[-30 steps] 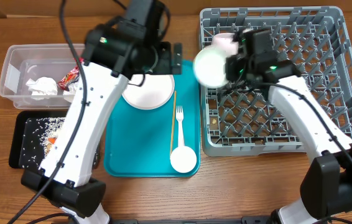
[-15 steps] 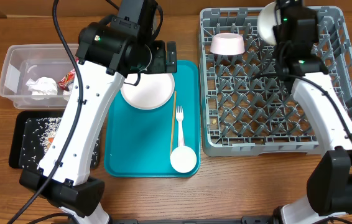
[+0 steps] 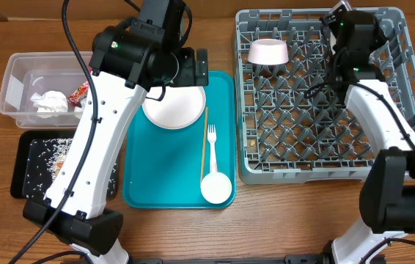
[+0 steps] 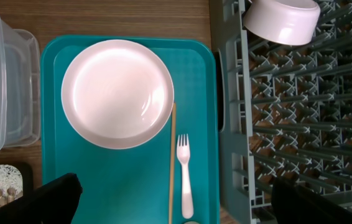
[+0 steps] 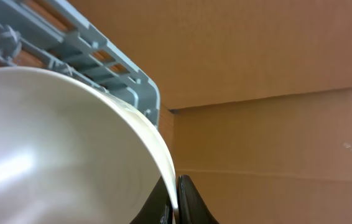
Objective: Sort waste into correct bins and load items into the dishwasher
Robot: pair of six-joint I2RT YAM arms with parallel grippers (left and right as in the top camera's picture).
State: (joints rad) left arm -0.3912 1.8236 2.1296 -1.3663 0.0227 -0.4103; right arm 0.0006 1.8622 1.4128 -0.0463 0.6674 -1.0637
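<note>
My right end effector [image 5: 175, 200]: pinched tight on the rim of the white round bowl [image 5: 51, 143].
Bowl's place: by the far edge of the grey plastic dish rack [image 3: 295, 117], pegs right below me.
My left end effector [image 3: 202, 67]: wide open, over the white round plate [image 4: 117, 93].

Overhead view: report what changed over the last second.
The right pincer, shut on the white bowl, carried it from the left edge of the rack to its far side. Nothing was let go. The plate, fork and chopstick on the teal tray stayed put.
</note>
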